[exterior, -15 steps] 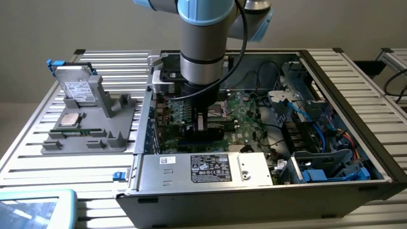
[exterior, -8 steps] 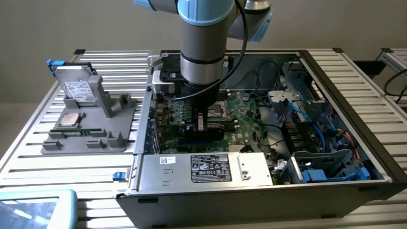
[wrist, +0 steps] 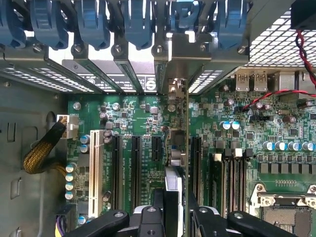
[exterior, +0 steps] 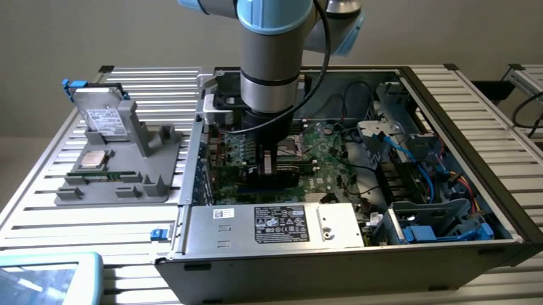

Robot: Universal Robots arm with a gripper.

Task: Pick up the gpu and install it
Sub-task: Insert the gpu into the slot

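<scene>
Wrist view: the gpu (wrist: 187, 123) is clamped in my end effector (wrist: 174, 198), edge-on above the motherboard (wrist: 232, 113).

My fingers (wrist: 159, 205) are closed on the card's two faces, so it lies straight below me, not to one side. Its long axis runs along the black expansion slots (wrist: 136, 163), and its silvery metal end is at the rear openings of the case (wrist: 34, 103). I judge that it is not yet fully seated, and I cannot tell which slot is under its edge.

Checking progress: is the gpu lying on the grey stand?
No, the pincer holds the gpu upright over the motherboard inside the case.
</scene>
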